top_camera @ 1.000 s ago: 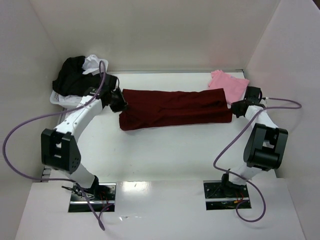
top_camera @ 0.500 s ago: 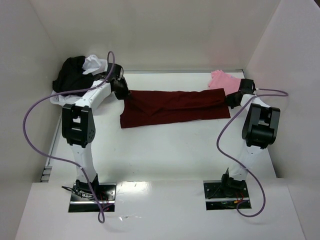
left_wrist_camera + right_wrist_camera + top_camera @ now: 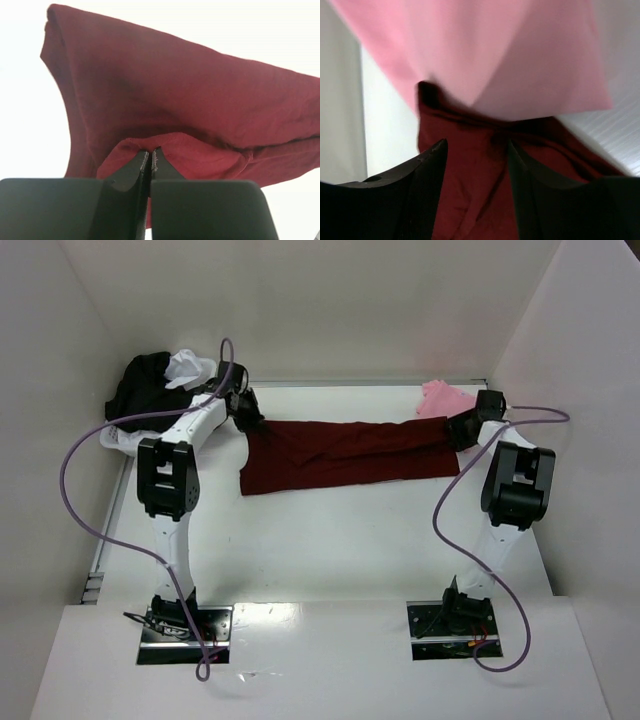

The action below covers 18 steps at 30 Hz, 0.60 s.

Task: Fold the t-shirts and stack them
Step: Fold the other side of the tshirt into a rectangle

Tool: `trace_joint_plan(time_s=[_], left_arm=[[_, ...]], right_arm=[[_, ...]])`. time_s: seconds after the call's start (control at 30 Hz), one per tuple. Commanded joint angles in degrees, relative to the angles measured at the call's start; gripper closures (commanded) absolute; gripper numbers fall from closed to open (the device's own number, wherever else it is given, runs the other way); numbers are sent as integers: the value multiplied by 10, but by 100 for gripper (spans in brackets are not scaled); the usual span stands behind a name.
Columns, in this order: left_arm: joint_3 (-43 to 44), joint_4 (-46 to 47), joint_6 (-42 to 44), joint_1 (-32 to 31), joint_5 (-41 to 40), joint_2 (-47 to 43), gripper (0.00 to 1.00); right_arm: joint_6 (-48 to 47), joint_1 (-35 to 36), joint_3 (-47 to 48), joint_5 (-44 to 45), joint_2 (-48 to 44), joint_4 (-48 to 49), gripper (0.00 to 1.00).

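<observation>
maroon t-shirt (image 3: 345, 455) lies stretched in a long band across the far part of the table (image 3: 330, 540), seen from the top camera. its left end rises to the left gripper (image 3: 245, 412), and its right end reaches the right gripper (image 3: 462, 430). the pink t-shirt (image 3: 445, 398) sits in the far right corner, touching the maroon one's right end. in the far left corner a black t-shirt (image 3: 145, 390) and a white t-shirt (image 3: 190, 368) are heaped on a white bin (image 3: 118, 440).

from the left wrist, the left gripper (image 3: 150, 156) has its jaws clenched together on a fold of the maroon t-shirt (image 3: 175, 95). the cloth bunches over the fingertips and hangs away from them in a broad sheet against the white background.

from the right wrist, the picture is blurred. the right gripper (image 3: 476, 149) has its jaws released and standing apart. the maroon t-shirt (image 3: 470, 200) lies in the gap between the two dark fingers (image 3: 427, 172). the pink t-shirt (image 3: 510, 55) fills the upper part of this view, its edge overlapping the maroon cloth.
</observation>
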Motion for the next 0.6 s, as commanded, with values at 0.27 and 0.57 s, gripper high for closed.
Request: trace_joint_plan(time_s=[0.27, 0.57], left_arm=[[120, 18, 25, 14, 59, 89, 49], [38, 16, 41, 14, 54, -6, 0]], right_arm=[[-30, 39, -37, 18, -151, 44, 40], [-54, 118, -33, 15, -166, 50, 40]])
